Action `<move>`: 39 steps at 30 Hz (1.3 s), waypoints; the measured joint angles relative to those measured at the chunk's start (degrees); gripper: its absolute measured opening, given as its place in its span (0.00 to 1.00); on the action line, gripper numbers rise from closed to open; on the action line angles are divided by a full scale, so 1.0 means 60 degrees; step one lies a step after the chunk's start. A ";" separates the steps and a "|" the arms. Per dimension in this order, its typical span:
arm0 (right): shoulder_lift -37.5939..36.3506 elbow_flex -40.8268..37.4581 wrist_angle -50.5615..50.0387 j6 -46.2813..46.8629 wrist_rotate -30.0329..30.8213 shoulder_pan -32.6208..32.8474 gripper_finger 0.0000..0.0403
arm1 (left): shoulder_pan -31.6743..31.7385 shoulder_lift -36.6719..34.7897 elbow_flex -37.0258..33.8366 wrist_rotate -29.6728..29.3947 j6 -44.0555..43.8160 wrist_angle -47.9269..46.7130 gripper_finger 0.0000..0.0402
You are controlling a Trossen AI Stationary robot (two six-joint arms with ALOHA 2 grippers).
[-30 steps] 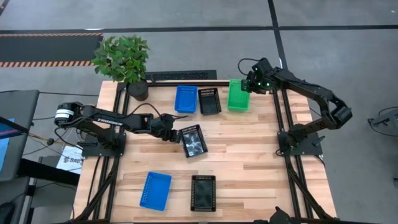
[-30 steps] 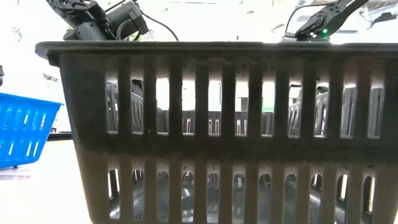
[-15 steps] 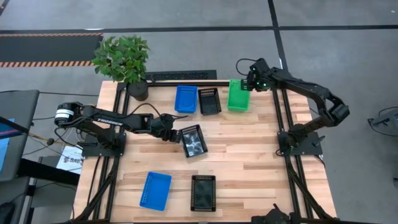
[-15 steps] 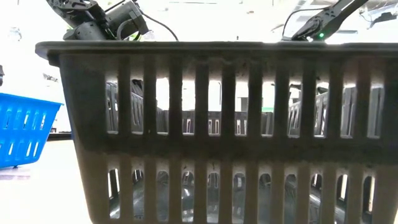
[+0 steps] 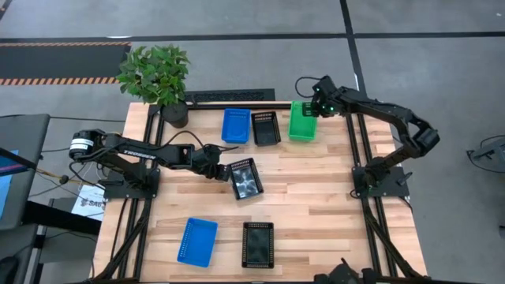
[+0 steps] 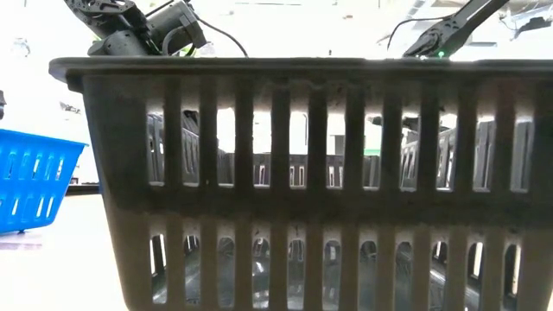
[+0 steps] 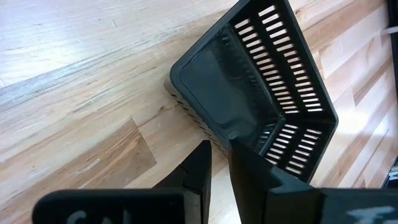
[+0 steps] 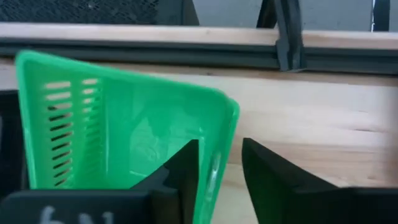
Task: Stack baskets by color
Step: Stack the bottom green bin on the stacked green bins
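The wooden surface (image 5: 316, 197) is seen from above with both arms over it.

Left tool (image 5: 223, 171): extended to mid-surface, closed on the rim of a black basket (image 5: 245, 178). In the left wrist view its two fingers (image 7: 198, 171) are pinched on that basket's (image 7: 261, 93) wall, and the basket is tilted, its open side facing the camera.

Right tool (image 5: 313, 106): at the far edge, over the right rim of the green basket (image 5: 301, 121). In the right wrist view the fingers (image 8: 186, 165) straddle the green wall (image 8: 124, 130), one inside and one outside, with a gap visible on the outer side; a firm grip cannot be confirmed.

Far row, left to right: blue basket (image 5: 235, 125), black basket (image 5: 265, 128), green basket, set just beside one another. A potted plant (image 5: 158, 77) stands at the far left corner.

Near edge: a second blue basket (image 5: 197, 241) and a third black basket (image 5: 258, 245), apart from each other. In the low view that black basket (image 6: 302, 190) fills most of the frame, with the blue one (image 6: 34, 181) at its left.
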 joint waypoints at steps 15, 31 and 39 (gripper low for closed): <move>-0.0090 0.0189 -0.0275 -0.0128 -0.0197 0.0296 0.03 | -0.0007 0.0000 0.0000 0.0066 -0.0076 0.0000 0.10; -0.0306 0.0641 -0.1508 0.0291 -0.0822 0.0097 0.06 | -0.0007 0.0000 0.0000 0.0076 0.0000 -0.0004 0.10; 0.0020 0.0641 -0.1490 0.0050 -0.1348 0.0021 0.05 | -0.0007 0.0000 0.0000 0.0171 0.0004 -0.0004 0.10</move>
